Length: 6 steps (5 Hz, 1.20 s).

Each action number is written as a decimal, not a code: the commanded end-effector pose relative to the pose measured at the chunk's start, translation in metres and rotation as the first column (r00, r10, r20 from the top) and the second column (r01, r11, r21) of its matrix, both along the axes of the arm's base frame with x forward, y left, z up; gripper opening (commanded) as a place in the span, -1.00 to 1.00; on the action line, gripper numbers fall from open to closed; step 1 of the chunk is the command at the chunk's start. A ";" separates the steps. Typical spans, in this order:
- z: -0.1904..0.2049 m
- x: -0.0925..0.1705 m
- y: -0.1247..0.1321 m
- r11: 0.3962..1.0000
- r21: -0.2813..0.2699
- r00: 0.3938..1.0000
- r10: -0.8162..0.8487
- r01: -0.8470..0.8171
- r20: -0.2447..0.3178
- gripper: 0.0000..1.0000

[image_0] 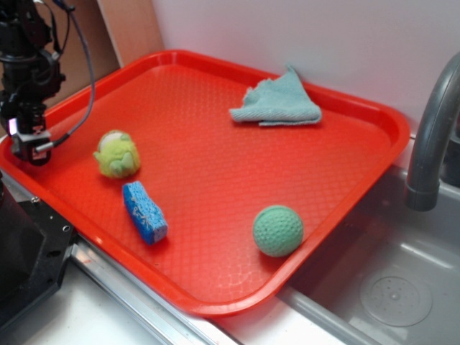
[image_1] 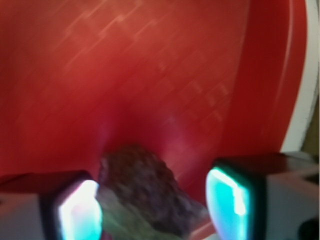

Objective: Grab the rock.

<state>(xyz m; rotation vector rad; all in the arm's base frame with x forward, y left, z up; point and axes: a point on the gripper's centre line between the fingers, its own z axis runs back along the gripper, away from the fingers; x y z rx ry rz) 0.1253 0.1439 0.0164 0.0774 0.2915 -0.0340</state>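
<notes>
The rock, a lumpy dark grey-brown stone with reddish patches, sits between my gripper's two fingers in the wrist view. The left pad presses its side and the rock's lower right tip reaches the right pad, so the gripper is shut on it. In the exterior view the gripper is at the far left rim of the red tray, and the rock is hidden behind it there. The wrist view is blurred.
On the tray lie a fuzzy yellow-green ball, a blue sponge, a green knitted ball and a teal cloth. A sink and grey faucet are to the right.
</notes>
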 end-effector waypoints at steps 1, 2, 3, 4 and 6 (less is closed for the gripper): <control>0.009 0.002 -0.010 0.997 0.030 0.997 -0.073 0.073 -0.013 -1.00; 0.028 0.010 -0.016 0.990 0.081 0.993 -0.118 0.119 -0.017 -1.00; 0.079 0.034 -0.029 0.965 0.139 0.971 -0.233 0.224 0.059 -1.00; 0.132 0.040 -0.034 0.964 0.153 0.956 -0.242 0.217 0.166 -1.00; 0.232 0.036 -0.057 0.963 0.142 0.944 -0.257 0.230 0.208 -1.00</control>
